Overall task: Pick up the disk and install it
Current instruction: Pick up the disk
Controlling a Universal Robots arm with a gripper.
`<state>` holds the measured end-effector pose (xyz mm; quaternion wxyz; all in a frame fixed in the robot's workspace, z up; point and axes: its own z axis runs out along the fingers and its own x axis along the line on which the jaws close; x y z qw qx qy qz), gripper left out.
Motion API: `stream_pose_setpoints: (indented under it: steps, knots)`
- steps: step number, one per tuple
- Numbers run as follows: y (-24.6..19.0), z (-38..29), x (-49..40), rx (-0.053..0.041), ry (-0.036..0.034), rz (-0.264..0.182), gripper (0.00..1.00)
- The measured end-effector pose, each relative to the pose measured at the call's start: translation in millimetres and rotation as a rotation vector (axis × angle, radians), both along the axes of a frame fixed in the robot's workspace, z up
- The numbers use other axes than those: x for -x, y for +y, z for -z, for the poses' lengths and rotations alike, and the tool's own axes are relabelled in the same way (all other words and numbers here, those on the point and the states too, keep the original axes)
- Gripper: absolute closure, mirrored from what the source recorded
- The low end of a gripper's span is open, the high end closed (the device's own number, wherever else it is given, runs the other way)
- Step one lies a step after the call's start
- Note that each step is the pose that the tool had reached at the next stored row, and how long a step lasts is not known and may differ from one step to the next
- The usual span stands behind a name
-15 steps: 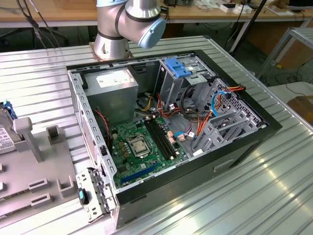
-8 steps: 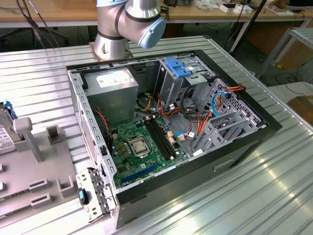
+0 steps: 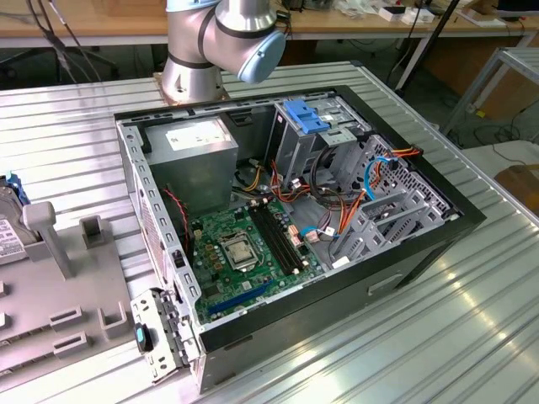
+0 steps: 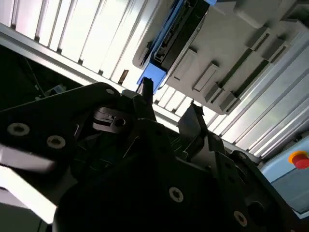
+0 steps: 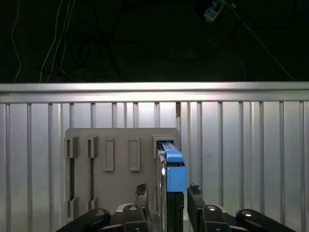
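The disk (image 5: 174,176) stands on its edge in a slot of a grey holder plate (image 5: 118,169), its blue side rail facing the camera. In the first wrist view my gripper (image 5: 167,194) is open, with one black finger (image 5: 141,192) on each side of the disk's line. The second wrist view shows the gripper (image 4: 169,104) a short way off the disk (image 4: 171,36), not touching it. In the exterior view the disk (image 3: 7,231) sits at the far left edge on the holder plate (image 3: 59,311).
An open computer case (image 3: 404,244) lies on the slatted metal table (image 3: 472,337), with a grey power-supply box (image 3: 198,151), a motherboard (image 3: 244,252) and a blue bracket (image 3: 305,115) in its drive bay. A red stop button (image 4: 299,158) sits beyond the plate.
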<state>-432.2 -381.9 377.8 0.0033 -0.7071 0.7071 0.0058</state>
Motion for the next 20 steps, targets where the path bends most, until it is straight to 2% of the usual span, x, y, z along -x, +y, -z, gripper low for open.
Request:
stream_pose_setpoints:
  steps: [1,2,3,5,7,11,15,18,20]
  knots:
    - [0.0,0.8,0.0,0.0004,-0.0072,-0.009,0.46]
    - [0.1,1.6,0.5,0.0018,-0.0205,-0.011,0.4]
    - [0.0,2.9,1.7,0.0023,-0.0302,-0.011,0.34]
    - [0.0,5.8,2.8,0.0021,-0.0361,-0.011,0.34]
    - [-0.1,12.1,4.5,0.0022,-0.0368,-0.011,0.34]
    - [0.2,20.2,4.6,0.0023,-0.0366,-0.011,0.34]
    - [1.5,33.1,4.6,0.0023,-0.0365,-0.011,0.34]
    - [6.4,42.8,4.8,0.0024,-0.0365,-0.006,0.34]
    - [6.8,47.3,6.4,0.0024,-0.0364,-0.005,0.34]
